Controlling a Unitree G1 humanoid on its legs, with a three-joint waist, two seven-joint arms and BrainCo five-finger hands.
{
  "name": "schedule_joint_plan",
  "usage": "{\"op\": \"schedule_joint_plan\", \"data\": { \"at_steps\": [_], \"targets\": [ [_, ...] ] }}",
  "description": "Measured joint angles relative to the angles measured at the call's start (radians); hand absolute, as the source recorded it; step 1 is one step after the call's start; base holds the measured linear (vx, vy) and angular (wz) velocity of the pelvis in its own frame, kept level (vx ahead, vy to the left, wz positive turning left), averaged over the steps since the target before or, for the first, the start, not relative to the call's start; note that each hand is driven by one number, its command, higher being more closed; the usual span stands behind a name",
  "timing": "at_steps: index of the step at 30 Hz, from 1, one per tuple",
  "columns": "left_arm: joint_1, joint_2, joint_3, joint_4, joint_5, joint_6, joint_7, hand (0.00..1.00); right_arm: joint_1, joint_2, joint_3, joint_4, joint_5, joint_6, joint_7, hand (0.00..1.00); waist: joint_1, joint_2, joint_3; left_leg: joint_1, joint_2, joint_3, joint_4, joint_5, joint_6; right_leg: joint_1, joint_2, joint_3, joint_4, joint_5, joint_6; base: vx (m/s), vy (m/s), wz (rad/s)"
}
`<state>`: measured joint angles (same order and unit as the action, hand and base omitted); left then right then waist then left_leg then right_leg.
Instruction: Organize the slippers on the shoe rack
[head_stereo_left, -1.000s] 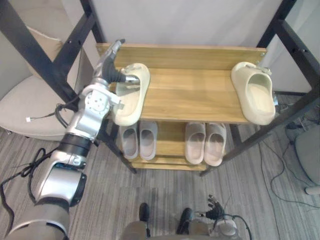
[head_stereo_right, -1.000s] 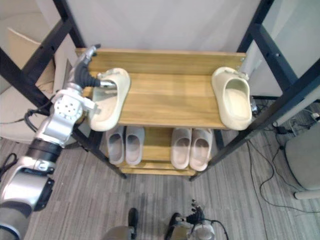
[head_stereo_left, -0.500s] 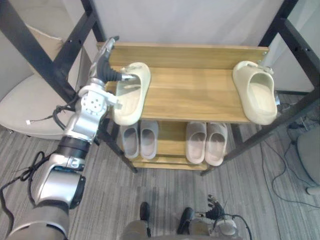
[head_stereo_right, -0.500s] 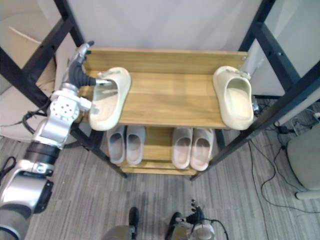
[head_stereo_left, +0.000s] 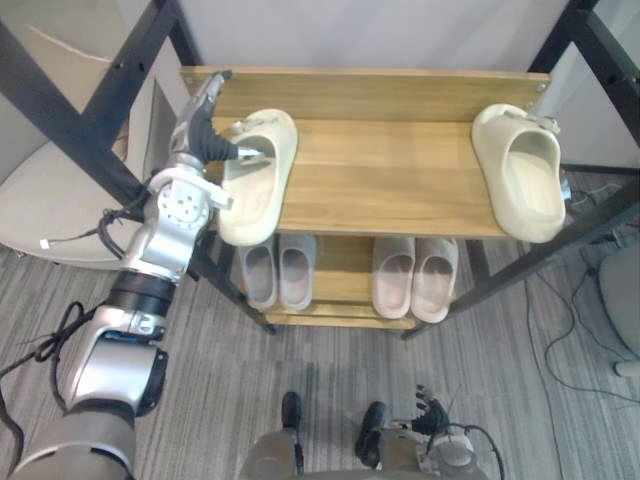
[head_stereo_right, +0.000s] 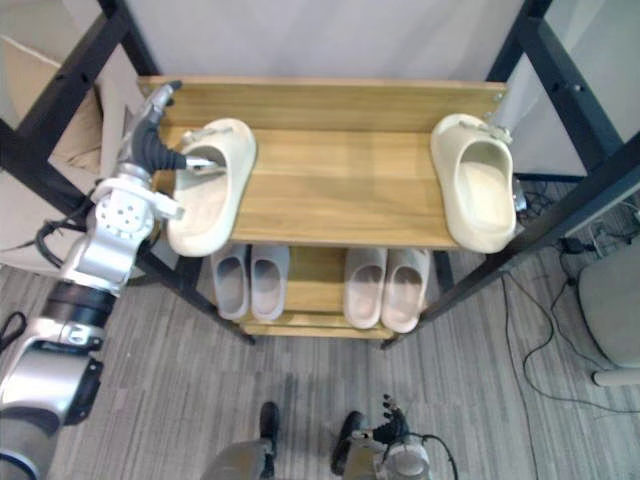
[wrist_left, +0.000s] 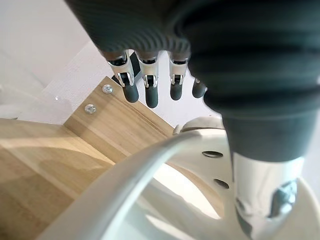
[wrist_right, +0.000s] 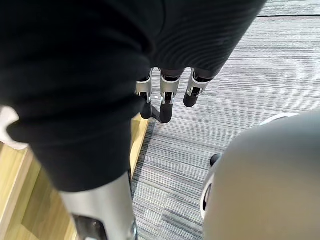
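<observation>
Two cream slippers lie on the rack's wooden top shelf (head_stereo_left: 380, 170). The left slipper (head_stereo_left: 255, 180) lies at the shelf's left end, its heel hanging over the front edge. My left hand (head_stereo_left: 200, 140) is at its outer side with fingers straight toward the back left corner. Its thumb (wrist_left: 260, 165) reaches across the slipper's rim (wrist_left: 150, 165) into the opening. The right slipper (head_stereo_left: 530, 175) lies alone at the shelf's right end. My right hand (head_stereo_left: 428, 412) hangs low over the floor, its fingers (wrist_right: 162, 100) relaxed and holding nothing.
Two pairs of pale slippers (head_stereo_left: 280, 272) (head_stereo_left: 415, 275) stand side by side on the lower shelf. Black metal posts (head_stereo_left: 70, 110) (head_stereo_left: 590, 30) flank the rack. A beige cushioned chair (head_stereo_left: 50, 210) stands to the left, a grey seat (head_stereo_left: 622, 300) to the right.
The whole picture has shifted a little, so the camera moved. The left hand and the left slipper keep the same pose on the shelf.
</observation>
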<state>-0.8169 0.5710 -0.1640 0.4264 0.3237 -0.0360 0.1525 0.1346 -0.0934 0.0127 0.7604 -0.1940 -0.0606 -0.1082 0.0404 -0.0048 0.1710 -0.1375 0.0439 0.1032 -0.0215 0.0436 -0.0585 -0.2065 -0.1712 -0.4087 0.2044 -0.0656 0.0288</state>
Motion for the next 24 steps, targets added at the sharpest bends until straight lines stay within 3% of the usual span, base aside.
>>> {"op": "schedule_joint_plan", "data": {
  "at_steps": [16,24],
  "targets": [
    [-0.073,0.023,-0.013,0.08,-0.042,0.001,0.02,1.0,-0.046,0.0,-0.001,0.02,0.0,0.001,0.001,0.0,-0.011,-0.004,0.02,0.0,0.006,0.047,-0.002,0.004,0.005,0.001,0.03,0.057,-0.084,0.073,-0.008,-0.01,0.006,-0.12],
    [-0.079,0.017,-0.032,0.1,-0.072,0.0,0.021,1.0,-0.058,-0.001,-0.001,0.025,0.0,0.001,0.001,0.0,-0.043,0.003,0.024,0.02,-0.009,0.049,-0.011,0.008,0.012,0.06,0.033,0.058,-0.179,0.126,0.005,-0.01,0.04,0.0]
  ]
}}
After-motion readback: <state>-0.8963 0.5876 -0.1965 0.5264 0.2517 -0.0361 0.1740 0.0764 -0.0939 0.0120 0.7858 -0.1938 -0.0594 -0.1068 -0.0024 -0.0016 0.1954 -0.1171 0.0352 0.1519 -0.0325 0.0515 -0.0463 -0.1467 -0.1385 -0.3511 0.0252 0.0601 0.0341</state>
